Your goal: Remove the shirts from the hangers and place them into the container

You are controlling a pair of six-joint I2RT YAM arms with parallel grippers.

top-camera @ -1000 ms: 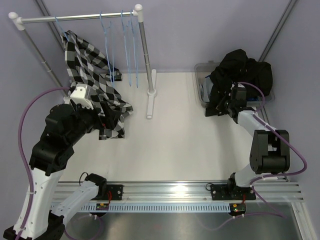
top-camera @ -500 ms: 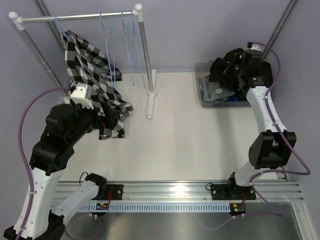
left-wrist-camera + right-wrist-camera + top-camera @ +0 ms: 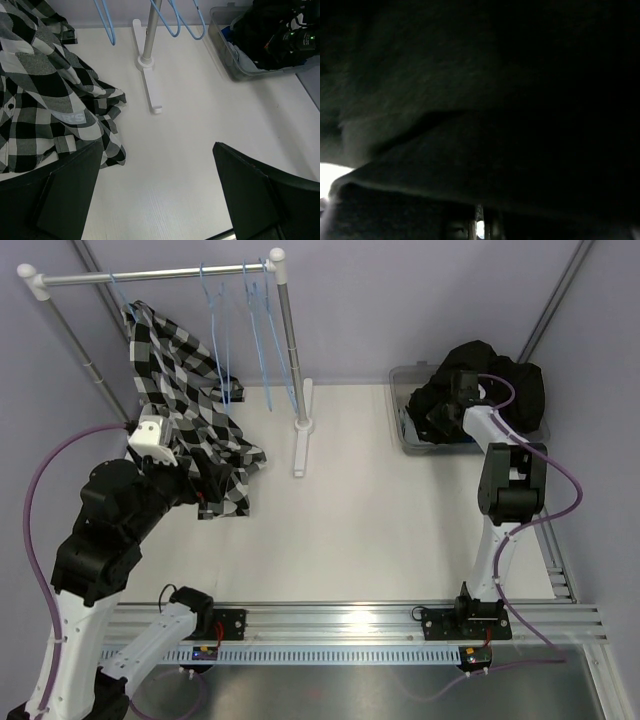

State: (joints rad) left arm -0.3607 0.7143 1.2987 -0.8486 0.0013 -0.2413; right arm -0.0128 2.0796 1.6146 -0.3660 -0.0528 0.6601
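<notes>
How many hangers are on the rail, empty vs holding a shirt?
Empty light-blue hangers: 3
Hanger holding the black-and-white check shirt: 1
Total: 4

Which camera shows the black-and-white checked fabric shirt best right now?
Top external: the black-and-white checked shirt shows nearly whole, from the silver metal rail down to the white table. Left wrist shows only its lower folds. Right wrist shows only dark fabric.

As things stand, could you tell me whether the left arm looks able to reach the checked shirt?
Probably yes: the left gripper is open right beside the checked shirt, whose hem lies by one finger, nothing between.
</notes>
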